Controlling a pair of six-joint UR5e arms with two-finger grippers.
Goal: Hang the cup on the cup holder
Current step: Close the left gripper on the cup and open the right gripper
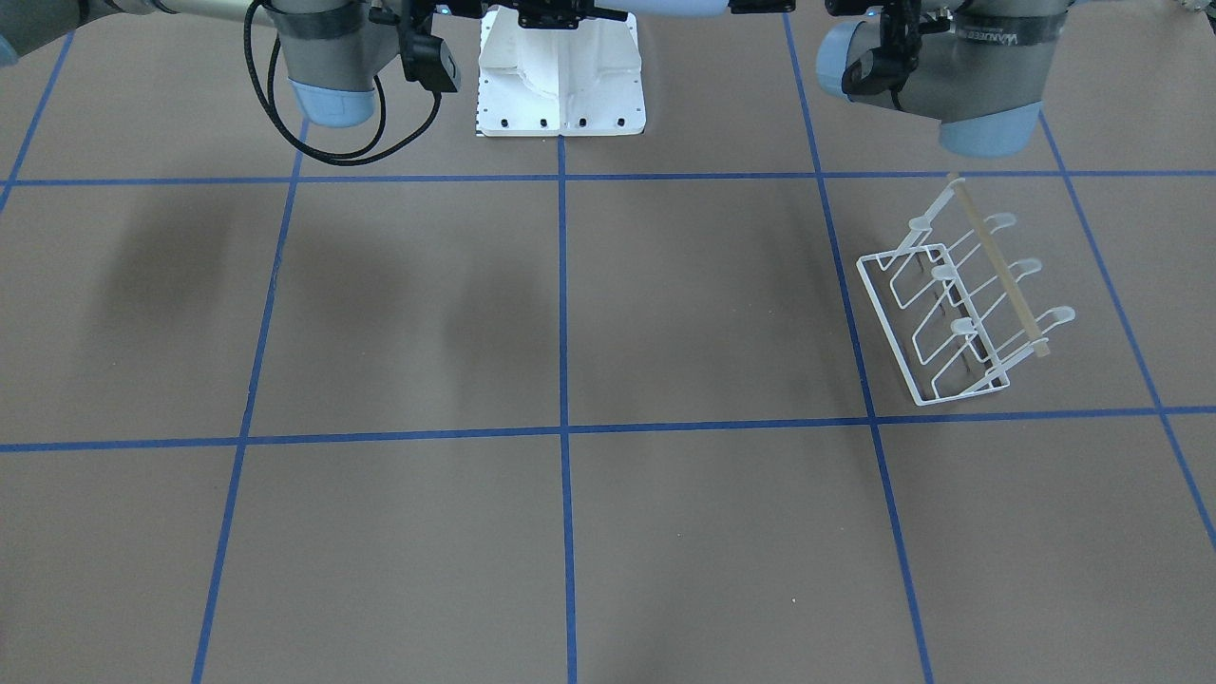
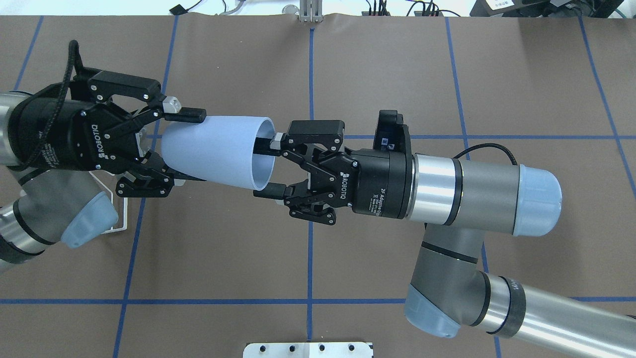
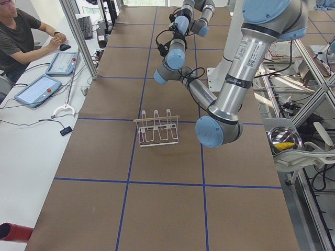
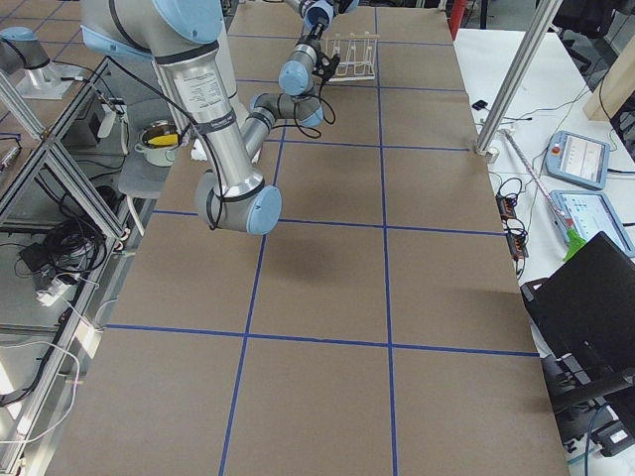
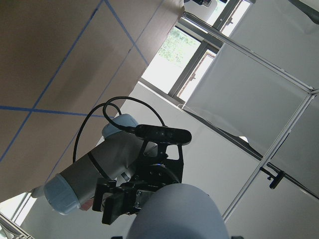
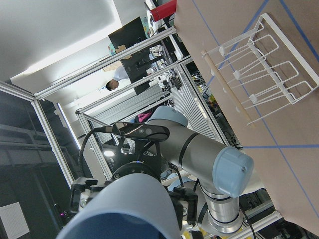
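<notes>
The pale blue cup (image 2: pixel 218 151) lies level in the air between my two grippers, rim toward the right arm. My left gripper (image 2: pixel 188 148) is shut on the cup's narrow base end, one finger on each side of it. My right gripper (image 2: pixel 262 167) is open at the rim, with one finger inside the cup and the other outside. The cup also shows in the left wrist view (image 5: pixel 177 214) and the right wrist view (image 6: pixel 124 209). The white wire cup holder (image 1: pixel 959 304) stands empty on the table below my left arm, mostly hidden in the overhead view (image 2: pixel 119 219).
The white robot base plate (image 1: pixel 560 85) sits at the table's robot edge. Blue tape lines cross the brown table (image 1: pixel 570 532). An operator (image 3: pixel 21 31) sits at a side desk with tablets. A metal bowl (image 3: pixel 285 138) is beside the table.
</notes>
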